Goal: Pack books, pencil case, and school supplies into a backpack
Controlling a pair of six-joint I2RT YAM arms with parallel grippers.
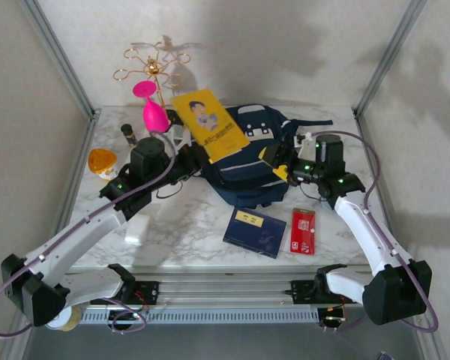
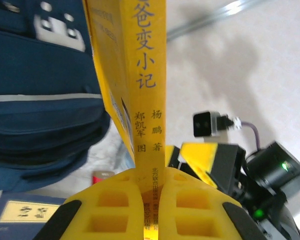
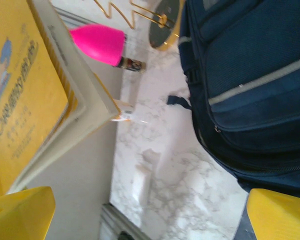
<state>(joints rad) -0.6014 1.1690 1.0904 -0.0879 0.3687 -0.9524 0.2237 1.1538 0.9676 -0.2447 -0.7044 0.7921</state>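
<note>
Your left gripper [image 2: 150,175] is clamped on the spine of the yellow cartoon-man paperback [image 1: 208,124], raised over the large navy fabric backpack [image 1: 244,180]. Your right gripper [image 1: 279,163] gapes open beside it. The navy yellow-labelled paperback [image 1: 253,231] and small red packet [image 1: 303,231] lie in front.

Bright even light, soft shadows on back wall [image 1: 285,52], blurry wrist close-ups.

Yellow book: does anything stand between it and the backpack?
Nothing visible does. The left gripper holds the yellow book tilted above the backpack; the open right gripper sits at the backpack's right edge, off that path.
</note>
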